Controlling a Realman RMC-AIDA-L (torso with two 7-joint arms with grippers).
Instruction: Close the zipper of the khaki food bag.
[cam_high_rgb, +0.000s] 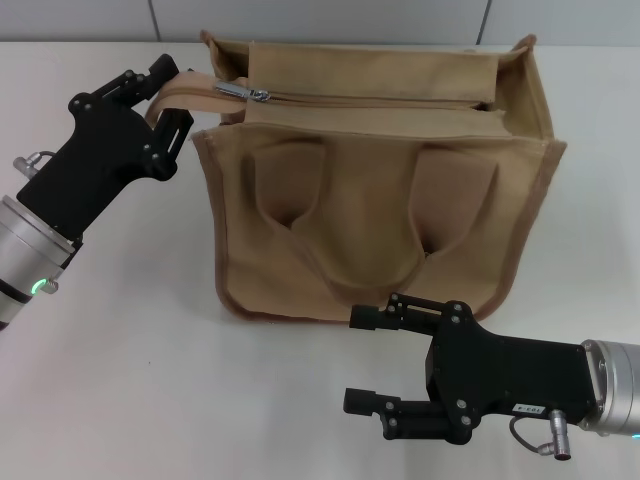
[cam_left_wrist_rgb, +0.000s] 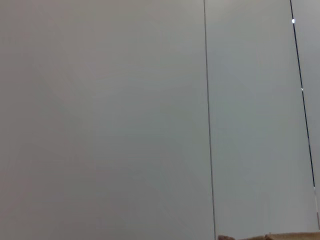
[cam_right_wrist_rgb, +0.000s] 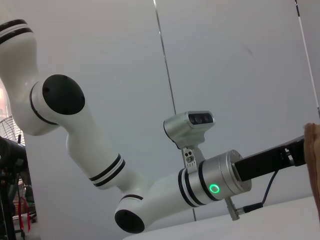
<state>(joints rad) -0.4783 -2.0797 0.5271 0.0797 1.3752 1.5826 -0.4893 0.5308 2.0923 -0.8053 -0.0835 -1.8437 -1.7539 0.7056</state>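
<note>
The khaki food bag (cam_high_rgb: 380, 190) stands upright on the white table (cam_high_rgb: 120, 390), toward the far edge and about midway between the table's left and right edges, with one looped handle hanging flat against the side that faces me. The zipper (cam_high_rgb: 370, 99) runs along the bag's top panel from the left end to the right end, and its silver slider (cam_high_rgb: 245, 92) sits near the left end of the track. My left end effector (cam_high_rgb: 172, 97) is raised at the bag's far-left top corner, its black fingers closing on the tan fabric tab (cam_high_rgb: 185, 90) that sticks out from the end of the zipper toward the table's left edge. My right end effector (cam_high_rgb: 365, 360) lies low over the table near the front edge, just in front of the bag's lower front side and apart from it, with its two fingers spread wide and nothing between them. In the right wrist view my left arm (cam_right_wrist_rgb: 150, 190) shows white with black bands and a green ring light, and a sliver of the bag's khaki edge (cam_right_wrist_rgb: 314, 160) shows at the border. The left wrist view shows mostly a grey wall (cam_left_wrist_rgb: 100, 120), with only a strip of tan fabric (cam_left_wrist_rgb: 280, 236) at its edge.
</note>
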